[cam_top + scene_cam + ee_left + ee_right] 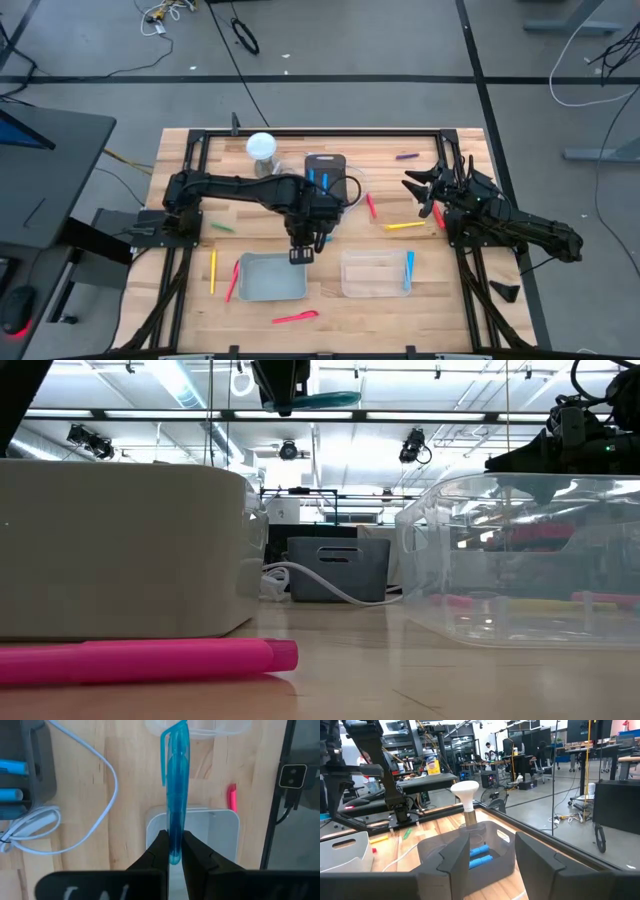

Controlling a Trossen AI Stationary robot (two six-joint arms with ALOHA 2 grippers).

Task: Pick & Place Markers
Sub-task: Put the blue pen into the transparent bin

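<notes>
The left hand [170, 851] is hanging over the middle of the wooden counter [330, 305], its fingers pinched tight on a blue marker [176, 795] that is sticking out ahead of them. In the high view this hand [300, 254] is sitting just above the far right corner of the opaque white bin [270, 277]; the left wrist view is showing that bin [220, 835] directly beneath the held marker, with the clear bin's rim [200, 727] beyond its tip.

The right hand [420, 190] is waiting at the far right of the counter with its fingers standing apart and nothing between them.

The other markers are lying scattered. A blue one [408, 270] is resting inside the clear plastic bin [372, 274] to the right of the white one. A pink marker [295, 318] is lying on the near side of the counter, and the low view is showing it [140, 660] right in front of the white bin [120, 550]. A yellow marker [213, 270] and a red one [233, 281] are lying just left of the white bin, with a green one [221, 227] farther back. Between the two arms, a red marker [371, 206] and a yellow marker [404, 226] are lying on the wood, and a purple one [405, 156] is sitting near the far edge.

A dark grey tray [325, 176] at the far centre is holding more blue markers [480, 855], beside a white-capped object [261, 147]. A white cable [95, 820] is curling across the counter next to the tray.
</notes>
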